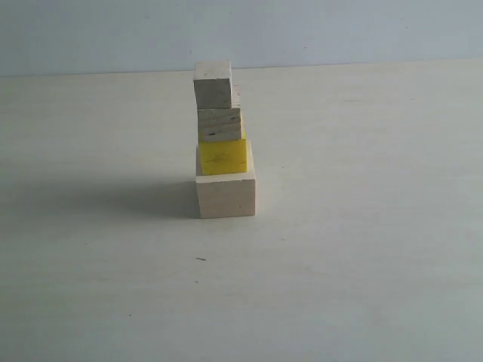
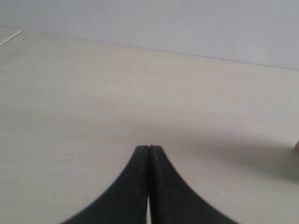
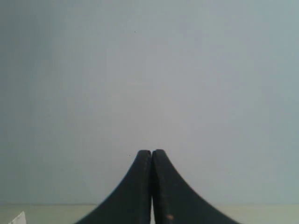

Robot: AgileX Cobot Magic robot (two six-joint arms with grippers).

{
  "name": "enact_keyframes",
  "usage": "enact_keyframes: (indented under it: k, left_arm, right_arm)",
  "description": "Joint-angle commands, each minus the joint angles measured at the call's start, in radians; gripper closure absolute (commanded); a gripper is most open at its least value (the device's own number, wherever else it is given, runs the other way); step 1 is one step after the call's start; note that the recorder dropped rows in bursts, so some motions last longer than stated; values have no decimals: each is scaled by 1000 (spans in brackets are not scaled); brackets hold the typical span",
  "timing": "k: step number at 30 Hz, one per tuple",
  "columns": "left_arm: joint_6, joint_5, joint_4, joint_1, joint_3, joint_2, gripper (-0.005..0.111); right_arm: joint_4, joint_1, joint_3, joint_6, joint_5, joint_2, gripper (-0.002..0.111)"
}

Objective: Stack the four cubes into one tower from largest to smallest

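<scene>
Left hand (image 2: 148, 148): jaws pressed together, nothing between them, low at the bottom centre of the left wrist view over bare bench (image 2: 93, 93). Right hand (image 3: 152, 151): jaws likewise together and empty, facing a plain wall.

Neither hand shows in the exterior view. The tower (image 1: 223, 143) stands on the bench just left of frame centre, clear of both hands.

Handling (judgement): the cubes are probably light, rigid and not fragile. Their flat faces suit a pinch on two opposite side faces at mid-height. The painted cube may be slicker than bare wood.

Appearance, bottom to top:
- large pale wood cube (image 1: 226, 194), base;
- bright yellow cube (image 1: 223, 157);
- layered plywood cube (image 1: 219, 125), dark grain lines;
- smallest pale cube (image 1: 213, 84), tip.

The upper cubes sit offset toward frame left. Any contact risks toppling them.
</scene>
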Motion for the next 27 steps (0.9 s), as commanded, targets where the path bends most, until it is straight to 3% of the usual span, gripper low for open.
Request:
enact_keyframes:
  k: [1,3,7,13,27]
  left_arm:
    - [2,-6,4,1,3,-6,107]
    - [2,-6,4,1,3,-6,107]
    - [2,-6,4,1,3,-6,107]
    - [2,-6,4,1,3,-6,107]
    - [2,-6,4,1,3,-6,107]
  right_arm:
    - [815,-5,25,-795,73,-6,108]
    - [1140,-5,25,-1133,112,-6,108]
    - [1442,-5,25,-1436,194,-6,108]
    - [1470,-5,25,-1512,362,-6,108]
    - [1439,-5,260,-1508,346,-197,108]
